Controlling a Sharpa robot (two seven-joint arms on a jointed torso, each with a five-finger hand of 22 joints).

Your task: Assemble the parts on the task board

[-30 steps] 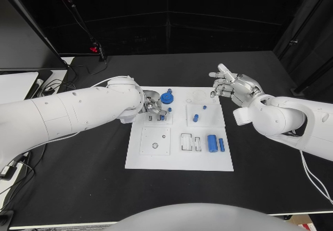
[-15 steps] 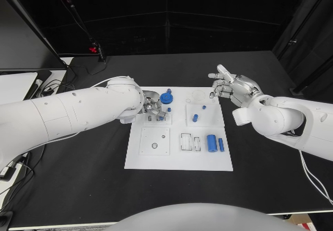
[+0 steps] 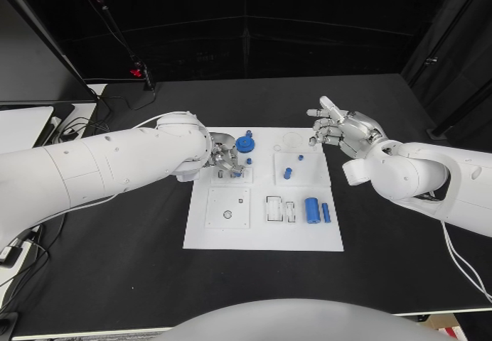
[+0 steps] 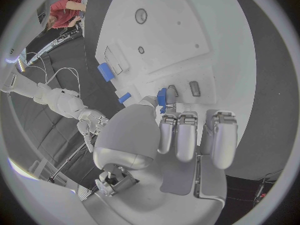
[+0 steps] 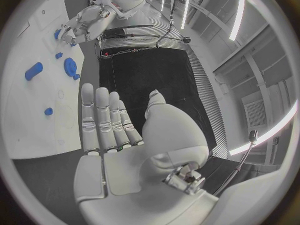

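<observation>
Left hand lowered over the far-left block of the task board, its fingers curled around a small blue part pinched at the fingertips, just beside two small slots in the board surface. The chief risk, as judged from this posture, is misalignment: the part is small and largely hidden by the fingers, so a slight tilt could jam it at a slot's rim or let it slip from the pinch and roll across the board. A second risk is the fingers brushing the large blue knob, which stands just beyond the hand. Right hand raised beside the board's far-right edge, fingers straight and apart, holding nothing. A blue cylinder and a slimmer blue pin lie side by side near the board's right edge, well apart from both hands; two small blue pieces sit in the far-right block, nearer the right hand.
</observation>
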